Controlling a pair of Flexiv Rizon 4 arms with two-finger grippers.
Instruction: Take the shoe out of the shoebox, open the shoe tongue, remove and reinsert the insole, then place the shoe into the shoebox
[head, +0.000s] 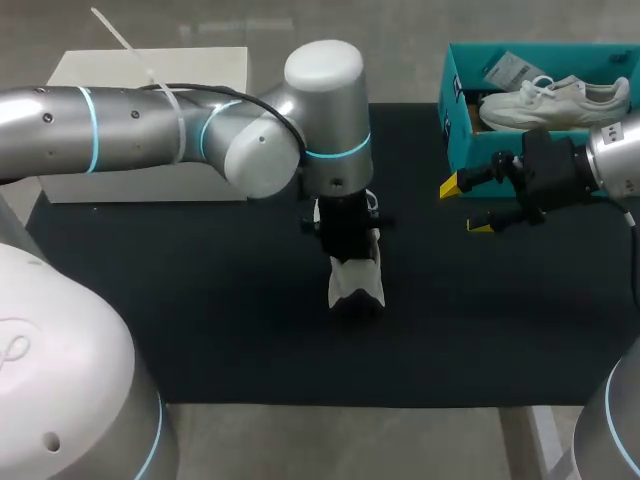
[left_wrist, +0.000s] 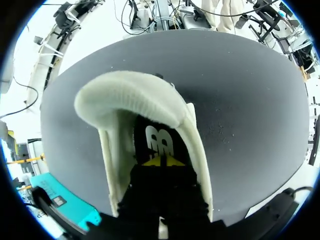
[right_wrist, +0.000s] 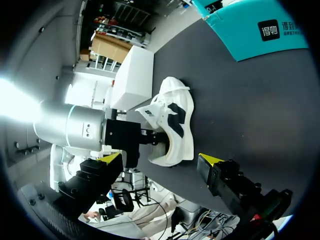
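White sneaker with black side patches (head: 357, 280) sits mid-table on the black mat (head: 200, 300). My left gripper (left_wrist: 162, 161) is down inside its opening; whether it grips, I cannot tell. My right gripper (head: 465, 206) hangs released, holding nothing, beside the teal cardboard shoebox (head: 458, 130), which holds a second white shoe (head: 555, 100).

A black mat (head: 200, 330) and a white box (head: 150, 120) on the grey counter (head: 350, 440).
The mat covers most of the counter, leaving a bare grey strip along the near edge. The flat-topped, plain white box sits at the far left corner, its near side resting over the mat's far edge. The right wrist view shows the same box (right_wrist: 135, 75) at the mat's (right_wrist: 240, 110) border, and the left wrist view shows the mat (left_wrist: 240, 90) as faintly speckled.
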